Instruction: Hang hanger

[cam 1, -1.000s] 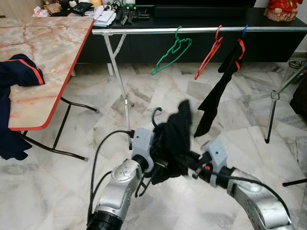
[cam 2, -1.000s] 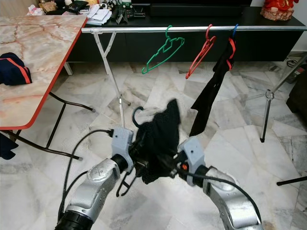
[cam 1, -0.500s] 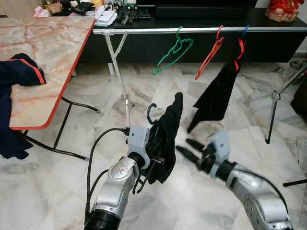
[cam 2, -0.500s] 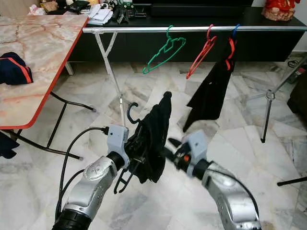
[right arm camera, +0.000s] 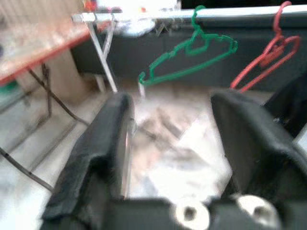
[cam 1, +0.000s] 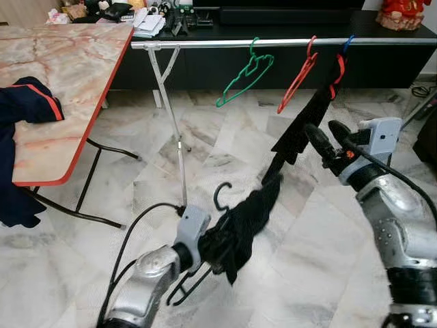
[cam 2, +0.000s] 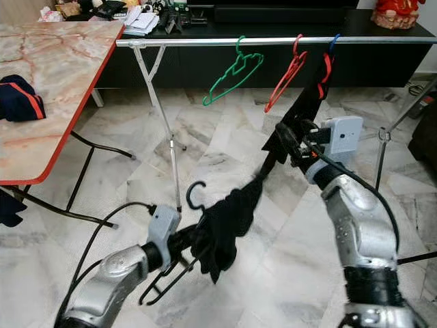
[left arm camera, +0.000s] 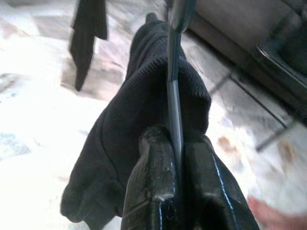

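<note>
Since the earlier frame, right end effector (cam 1: 321,140) has risen to 2 o'clock, fingers spread wide. Left end effector (left arm camera: 175,158) at 6 o'clock clamps black hanger (cam 1: 220,198) carrying dark garment (cam 1: 242,222), low above floor. Beyond: rail (cam 1: 273,43), green hanger (cam 1: 246,72)

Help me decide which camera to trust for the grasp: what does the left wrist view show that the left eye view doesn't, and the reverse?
Left wrist view alone: the left gripper up close, its fingers pinched shut on the thin bar of the black hanger, with the dark garment draped over it.

Left eye view alone: the clothes rail with the green hanger and red hanger, the marble table, and the open right gripper raised toward the rail.

Both: the left gripper, black hanger and dark garment.
</note>
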